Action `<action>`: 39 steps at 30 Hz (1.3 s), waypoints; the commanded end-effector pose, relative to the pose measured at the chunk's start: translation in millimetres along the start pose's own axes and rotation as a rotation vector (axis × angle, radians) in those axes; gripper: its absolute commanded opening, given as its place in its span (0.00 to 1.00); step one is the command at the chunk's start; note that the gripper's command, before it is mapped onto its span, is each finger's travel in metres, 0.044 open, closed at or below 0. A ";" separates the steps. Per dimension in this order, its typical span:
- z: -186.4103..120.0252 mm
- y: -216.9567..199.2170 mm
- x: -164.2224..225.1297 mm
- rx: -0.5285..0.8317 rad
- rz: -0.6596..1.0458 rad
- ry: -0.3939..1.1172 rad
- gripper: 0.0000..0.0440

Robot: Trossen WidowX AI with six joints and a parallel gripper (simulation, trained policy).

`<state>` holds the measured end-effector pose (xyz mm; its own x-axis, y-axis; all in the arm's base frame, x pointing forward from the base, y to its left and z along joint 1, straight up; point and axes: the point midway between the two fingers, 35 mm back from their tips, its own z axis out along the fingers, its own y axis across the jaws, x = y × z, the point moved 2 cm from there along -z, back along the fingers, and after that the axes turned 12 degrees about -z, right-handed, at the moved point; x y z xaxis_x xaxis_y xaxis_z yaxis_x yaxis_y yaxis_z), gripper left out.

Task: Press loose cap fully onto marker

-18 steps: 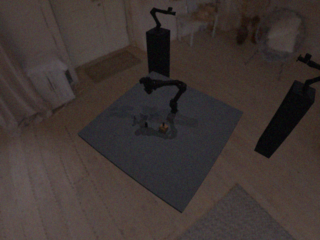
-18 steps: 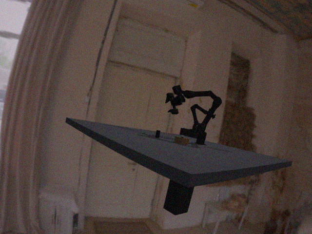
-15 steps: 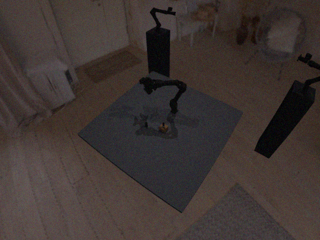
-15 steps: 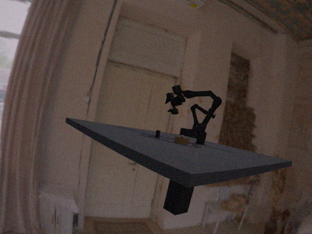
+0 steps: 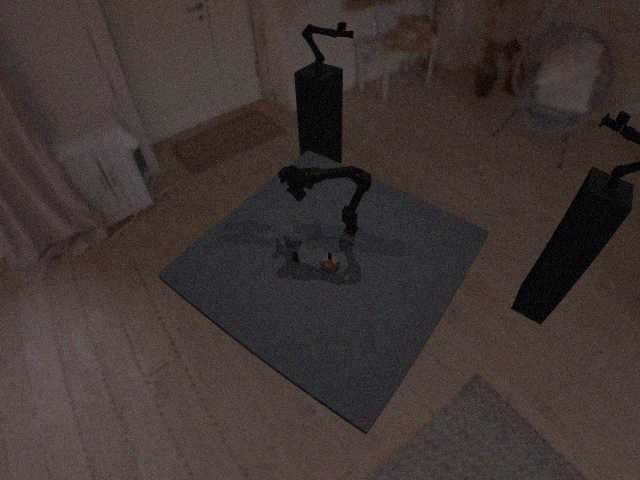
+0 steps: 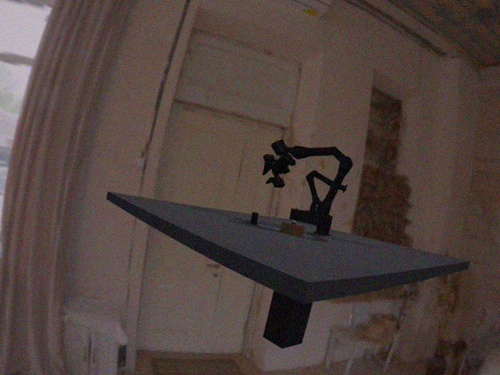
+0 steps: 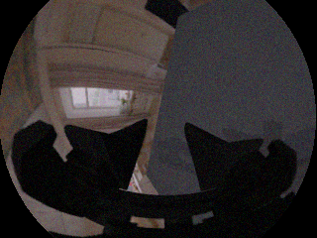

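Cap (image 5: 295, 256) (image 6: 254, 218) upright, below the gripper (image 5: 297, 192) (image 6: 269, 176) (image 7: 166, 124); 2 fingers part-open, nothing between; likely descend.

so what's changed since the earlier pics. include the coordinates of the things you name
The gripper (image 5: 289, 188) (image 6: 271, 174) (image 7: 166, 124) has shifted slightly left in the exterior view, outward from the arm's base. Nothing was taken hold of or let go; its fingers stand apart. The upright cap (image 5: 295, 256) (image 6: 254, 219) and the holder block (image 5: 327, 268) (image 6: 292, 228) with its marker (image 5: 329, 255) stayed put.
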<state>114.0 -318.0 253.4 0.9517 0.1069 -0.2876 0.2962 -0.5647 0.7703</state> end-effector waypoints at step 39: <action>7.6 -2.9 88.8 0.271 0.016 0.163 0.71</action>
<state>191.4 -313.7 225.7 0.9619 0.2104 -0.1748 0.2735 -0.7490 0.6034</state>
